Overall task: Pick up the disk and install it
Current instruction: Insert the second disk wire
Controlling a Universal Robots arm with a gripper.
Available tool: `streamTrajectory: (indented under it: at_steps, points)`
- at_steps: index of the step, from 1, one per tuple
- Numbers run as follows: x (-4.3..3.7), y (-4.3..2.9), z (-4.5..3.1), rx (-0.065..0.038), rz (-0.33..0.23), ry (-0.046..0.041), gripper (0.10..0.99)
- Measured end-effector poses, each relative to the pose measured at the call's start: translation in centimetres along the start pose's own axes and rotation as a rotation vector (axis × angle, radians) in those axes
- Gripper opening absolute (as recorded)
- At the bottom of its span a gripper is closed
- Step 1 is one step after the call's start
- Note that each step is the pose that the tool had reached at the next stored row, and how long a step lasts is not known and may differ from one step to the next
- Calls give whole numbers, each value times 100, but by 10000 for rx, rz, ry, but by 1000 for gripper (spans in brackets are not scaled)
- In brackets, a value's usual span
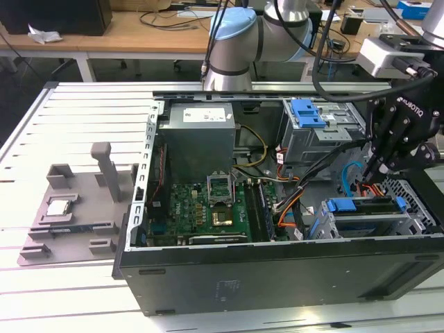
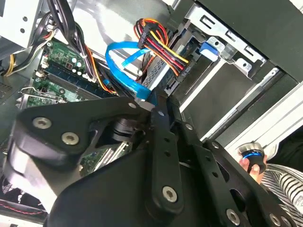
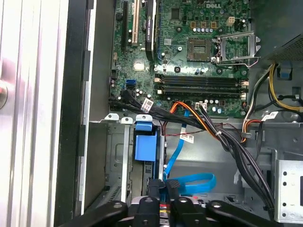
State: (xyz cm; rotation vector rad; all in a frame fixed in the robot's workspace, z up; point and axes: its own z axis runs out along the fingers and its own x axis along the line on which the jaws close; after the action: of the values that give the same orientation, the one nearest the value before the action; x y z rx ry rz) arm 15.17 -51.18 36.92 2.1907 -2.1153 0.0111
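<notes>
Exterior view: I see the gripper [image 1: 374,168] at right of the frame, low inside the computer case [image 1: 277,274] | disk [image 1: 368,220] sits in the lower bay at lower right, under the fingers | fingers nearly closed

Open computer case [image 1: 277,274] lies on its side on a slatted metal table [image 1: 76,111]. Inside, toward the exterior view's left: green motherboard [image 1: 201,211] with empty CPU socket [image 1: 220,186], lid raised. Grey power supply [image 1: 200,135] sits just beyond the board. Grey metal cage [image 1: 322,132] with a blue plastic latch [image 1: 309,112] on top stands further toward the exterior view's right. Orange and black cables [image 1: 291,208] run between board and bays; a blue flat cable [image 3: 189,182] loops in the first wrist view. Outside the case: grey fixture tray [image 1: 76,208] holding a small square chip [image 1: 59,206]. Wooden desks [image 1: 132,31] behind.
</notes>
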Motion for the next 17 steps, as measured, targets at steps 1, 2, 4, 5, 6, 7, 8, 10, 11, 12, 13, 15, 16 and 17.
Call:
streamTrajectory:
  at_steps: [1, 2, 4, 5, 6, 7, 8, 10, 11, 12, 13, 15, 16, 17]
  points:
    - [0, 0, 0, 0, 0, 0, 161]
    - [0, 0, 0, -1, 0, 1, 161]
    - [1, 0, 0, 0, 0, 2, 161]
    - [19, 0, 4, 0, 0, 4, 161]
    - [80, 1, 28, -1, 0, 8, 161]
    - [124, 1, 61, -1, 1, 8, 161]
    - [138, 0, 86, -1, 0, 6, 161]
    - [138, -24, 137, -1, 1, 1, 161]
    - [135, -33, 149, -2, 2, -4, 161]
    - [131, -39, 161, -3, 2, -4, 161]
    - [124, -43, 183, -5, 2, -8, 161]
    - [120, -44, 200, -4, 1, -31, 161]
    - [119, -45, 205, -2, -1, -52, 161]
    - [118, -46, 211, -2, -3, -81, 161]
